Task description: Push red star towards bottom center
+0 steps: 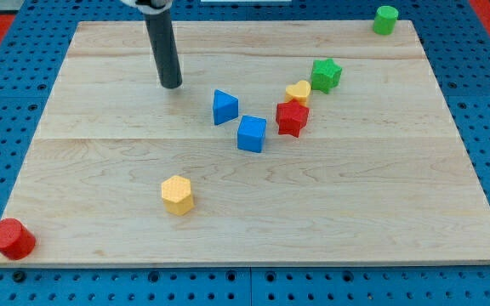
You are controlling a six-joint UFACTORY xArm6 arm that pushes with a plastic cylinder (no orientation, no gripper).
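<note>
The red star lies right of the board's middle. A yellow heart touches its upper side and a green star sits just beyond that. A blue cube lies close to the red star's left, and a blue triangular block is up-left of the cube. My tip rests on the board in the upper left part, well to the left of the red star and left of the blue triangular block.
A yellow hexagonal block lies lower left of centre. A red cylinder stands at the bottom left corner. A green cylinder stands at the top right corner. The wooden board lies on a blue pegboard.
</note>
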